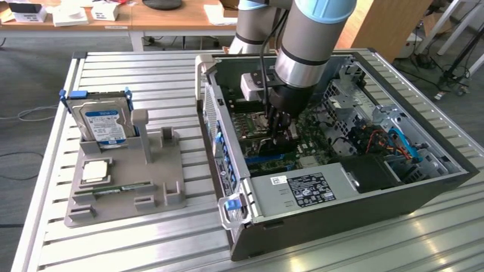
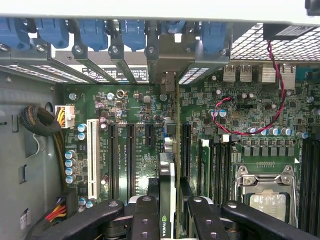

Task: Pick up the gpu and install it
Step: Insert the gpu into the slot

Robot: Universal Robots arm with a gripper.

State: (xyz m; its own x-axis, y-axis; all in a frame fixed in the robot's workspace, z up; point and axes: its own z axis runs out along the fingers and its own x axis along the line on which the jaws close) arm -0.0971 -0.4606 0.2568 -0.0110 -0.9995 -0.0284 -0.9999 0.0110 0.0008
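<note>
One card, the gpu (image 2: 167,175), is standing edge-on between the partly closed jaws of your gripper (image 2: 170,212), which are clamping it inside the computer case (image 1: 363,212) on the exterior view's right. Its long axis is running parallel to the black expansion slots (image 2: 114,160) on the motherboard (image 2: 250,110), straight ahead of the pincer. The card's own body is hiding the slot under it, so you are not seeing whether its edge is touching or hovering.
</note>
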